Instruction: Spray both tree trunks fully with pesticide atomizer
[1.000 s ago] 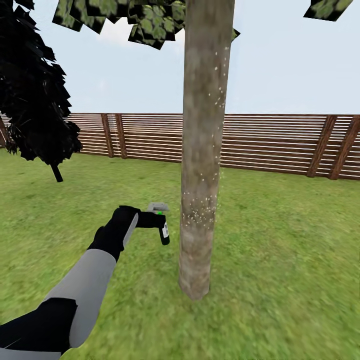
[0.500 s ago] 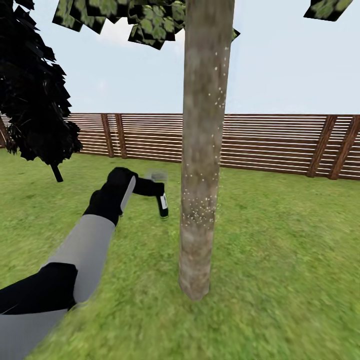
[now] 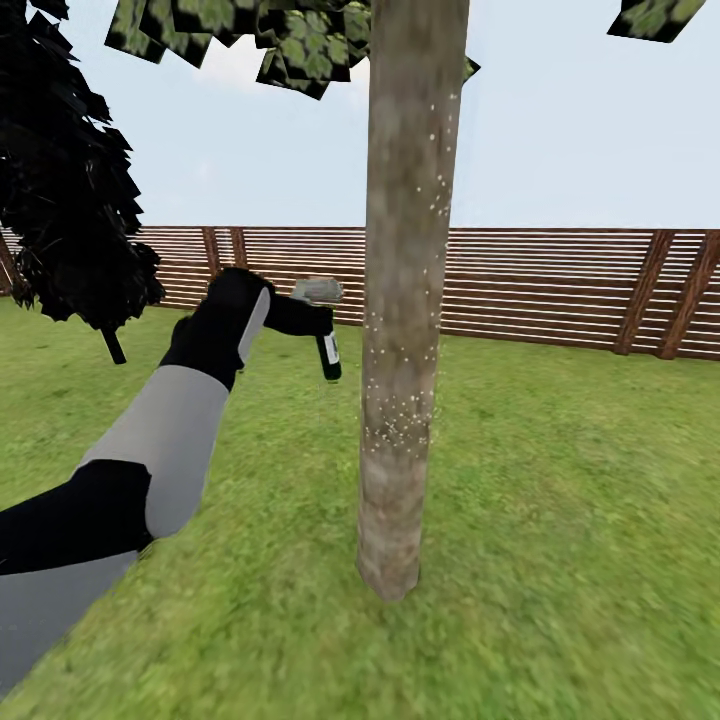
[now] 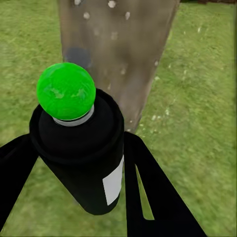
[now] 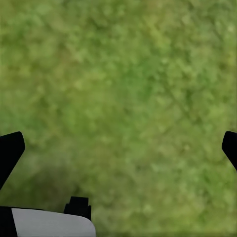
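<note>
The tree trunk (image 3: 405, 300) rises at twelve o'clock, speckled white mostly low down. At ten o'clock the left gripper (image 3: 322, 325) clamps the spray bottle (image 3: 329, 357) just beside the bark. The right gripper (image 5: 118, 148) spreads wide over grass (image 5: 123, 79). Bare upper bark could stay unsprayed if the nozzle points off the trunk.

Head camera looking forward across lawn (image 3: 560, 520) at tree trunk (image 3: 405, 300). Left wrist camera facing same trunk (image 4: 118, 54) close up. Right wrist camera pointing down at grass (image 5: 123, 89).
</note>
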Robot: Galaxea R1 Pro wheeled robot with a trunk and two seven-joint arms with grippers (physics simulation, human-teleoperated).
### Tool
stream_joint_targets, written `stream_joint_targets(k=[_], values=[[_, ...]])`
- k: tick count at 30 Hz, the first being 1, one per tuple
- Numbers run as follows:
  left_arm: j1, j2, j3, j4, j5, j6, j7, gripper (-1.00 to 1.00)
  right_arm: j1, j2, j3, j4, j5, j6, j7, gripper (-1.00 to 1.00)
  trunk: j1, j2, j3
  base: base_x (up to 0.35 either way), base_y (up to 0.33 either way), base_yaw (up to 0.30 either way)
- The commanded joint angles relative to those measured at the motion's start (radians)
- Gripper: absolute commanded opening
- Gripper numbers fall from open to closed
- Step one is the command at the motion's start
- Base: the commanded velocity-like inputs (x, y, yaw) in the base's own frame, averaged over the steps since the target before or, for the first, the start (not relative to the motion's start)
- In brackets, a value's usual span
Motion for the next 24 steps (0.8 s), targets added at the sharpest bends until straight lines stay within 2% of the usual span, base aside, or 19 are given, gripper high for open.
stream_joint_targets(k=[1, 6, 8, 10, 13, 16, 17, 19, 21, 24], values=[[-0.019, -0.001, 0.000, 0.006, -0.002, -0.001, 0.002, -1.00, 0.000, 0.000, 0.000, 0.000, 0.000, 0.000, 0.000, 1.00, 0.000, 0.000, 0.000, 0.000, 0.000, 0.000], [-0.134, -0.019, 0.001, 0.068, -0.001, 0.000, 0.002, -1.00, 0.000, 0.000, 0.000, 0.000, 0.000, 0.000, 0.000, 1.00, 0.000, 0.000, 0.000, 0.000, 0.000, 0.000], [-0.214, -0.022, 0.001, 0.143, -0.001, 0.001, 0.002, -1.00, 0.000, 0.000, 0.000, 0.000, 0.000, 0.000, 0.000, 1.00, 0.000, 0.000, 0.000, 0.000, 0.000, 0.000], [-0.259, -0.023, 0.001, 0.170, 0.000, 0.001, 0.002, -1.00, 0.000, 0.000, 0.000, 0.000, 0.000, 0.000, 0.000, 1.00, 0.000, 0.000, 0.000, 0.000, 0.000, 0.000], [-0.361, -0.023, 0.001, 0.240, 0.000, 0.001, 0.002, -1.00, 0.000, 0.001, 0.000, 0.000, 0.000, 0.000, 0.000, 1.00, 0.000, 0.000, 0.000, 0.000, 0.000, 0.000], [-0.401, -0.023, 0.002, 0.264, 0.001, 0.001, 0.002, -1.00, 0.000, 0.000, 0.000, 0.000, 0.000, 0.000, 0.000, 1.00, 0.000, 0.000, 0.000, 0.000, 0.000, 0.000], [-0.423, -0.023, 0.002, 0.266, 0.013, 0.001, 0.002, -1.00, 0.000, 0.000, 0.000, 0.000, 0.000, 0.000, 0.000, 1.00, 0.000, 0.000, 0.000, 0.000, 0.000, 0.000], [-0.463, -0.023, 0.002, 0.268, 0.089, 0.001, 0.002, -1.00, 0.000, 0.000, 0.000, 0.000, 0.000, 0.000, 0.000, 1.00, 0.000, 0.000, 0.000, 0.000, 0.000, 0.000], [-0.494, -0.023, 0.003, 0.269, 0.115, 0.001, 0.003, -1.00, 0.000, 0.000, 0.000, 0.000, 0.000, 0.000, 0.000, 1.00, 0.000, 0.000, 0.000, 0.000, 0.000, 0.000], [-0.538, -0.023, 0.003, 0.270, 0.127, 0.001, 0.004, -1.00, 0.000, 0.000, 0.000, 0.000, 0.000, 0.000, 0.000, 1.00, 0.000, 0.000, 0.000, 0.000, 0.000, 0.000]])
